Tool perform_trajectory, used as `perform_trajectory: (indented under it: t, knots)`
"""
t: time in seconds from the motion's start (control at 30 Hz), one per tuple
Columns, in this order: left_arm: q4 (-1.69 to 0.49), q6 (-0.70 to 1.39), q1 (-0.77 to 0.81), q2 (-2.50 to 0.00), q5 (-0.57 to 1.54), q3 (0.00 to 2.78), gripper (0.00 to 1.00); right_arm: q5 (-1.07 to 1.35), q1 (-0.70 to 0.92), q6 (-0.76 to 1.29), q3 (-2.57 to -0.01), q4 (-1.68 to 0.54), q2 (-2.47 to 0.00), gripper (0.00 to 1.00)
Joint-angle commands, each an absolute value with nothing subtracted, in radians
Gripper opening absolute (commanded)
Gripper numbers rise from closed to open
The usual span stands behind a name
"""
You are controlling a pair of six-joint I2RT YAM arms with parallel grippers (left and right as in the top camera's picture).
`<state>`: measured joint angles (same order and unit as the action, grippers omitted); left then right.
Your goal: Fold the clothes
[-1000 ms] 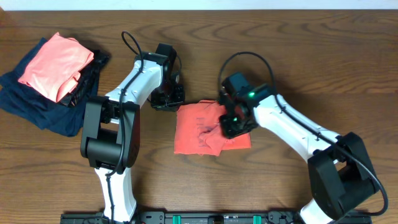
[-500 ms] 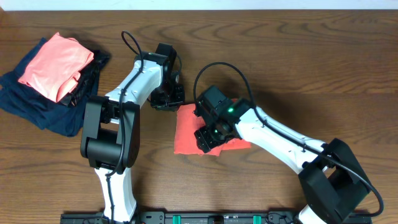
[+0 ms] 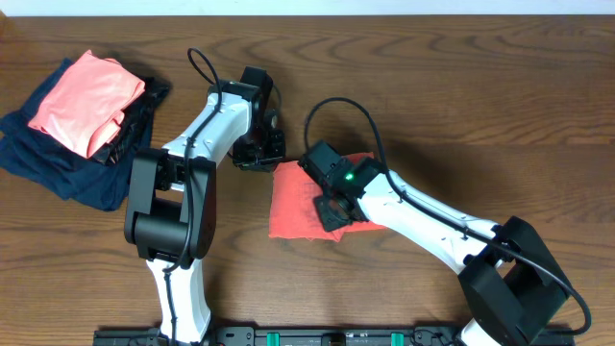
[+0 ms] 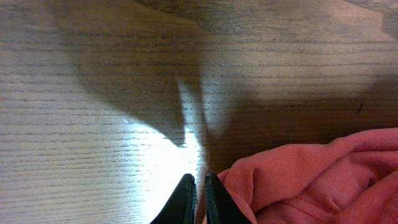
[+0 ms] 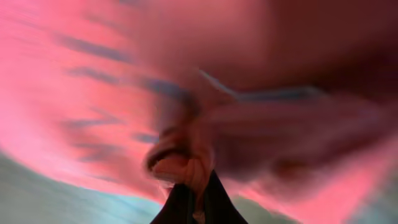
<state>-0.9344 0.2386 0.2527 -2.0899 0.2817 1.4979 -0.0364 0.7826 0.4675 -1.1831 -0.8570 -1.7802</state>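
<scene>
The red T-shirt [image 3: 298,202] lies bunched and partly folded at the table's middle. My right gripper [image 3: 332,213] is over its right part, shut on a pinched fold of the red cloth [image 5: 186,165]; the right wrist view is blurred and filled with red fabric. My left gripper [image 3: 258,159] sits at the shirt's upper left corner. In the left wrist view its fingers [image 4: 198,186] are shut on the shirt's edge [image 4: 298,180], with red cloth between them.
A salmon-pink folded garment [image 3: 86,96] lies on a navy blue garment [image 3: 58,159] at the table's far left. Both arms' bases stand at the front edge.
My right gripper swept left across the shirt carrying cloth, then shifted slightly right and down. The shirt's right part has folded over. The left arm has not moved.
</scene>
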Motion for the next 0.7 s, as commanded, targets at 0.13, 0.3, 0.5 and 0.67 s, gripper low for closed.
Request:
perform_trajectory:
  t: [0.13,0.3,0.5,0.67]
  knots:
    - [-0.96,0.237,0.255,-2.098,0.279,1.492,0.09,-0.374,0.673,0.792,-1.182,-1.026,-1.726,0.16]
    - [-0.969,0.236,0.255,-2.092,0.279,1.493,0.08,-0.389,0.561,0.787,-1.182,-1.034,-1.713,0.3]
    - [-0.974,0.236,0.238,-2.039,0.274,1.537,0.13,-0.323,0.476,0.716,-1.182,-1.077,-1.708,0.29]
    - [-0.89,0.236,0.203,-1.978,0.285,1.557,0.4,-0.046,0.499,0.493,-1.182,-1.036,-1.666,0.28]
